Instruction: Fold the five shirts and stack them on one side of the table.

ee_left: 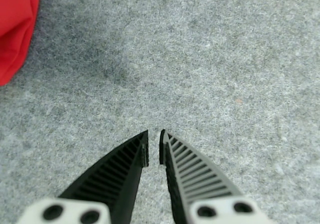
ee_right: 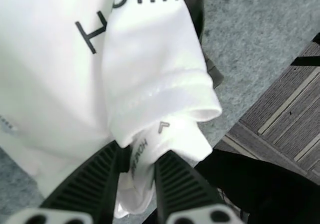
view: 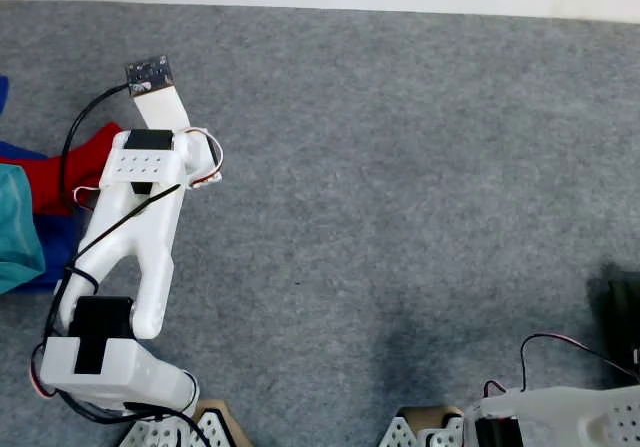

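Grey table (view: 400, 167) under left gripper (ee_left: 154, 134), white shirt (ee_right: 60, 83) in right gripper (ee_right: 142, 154).

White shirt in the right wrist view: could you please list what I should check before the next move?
1. Right gripper grips white shirt: ok, fabric sits between its fingers.
2. Left gripper free: ok, shut, holding nothing.
3. Red shirt and teal shirt at one side of the table: ok.
4. White shirt lies flat: cannot tell.
5. All five shirts accounted for: cannot tell.
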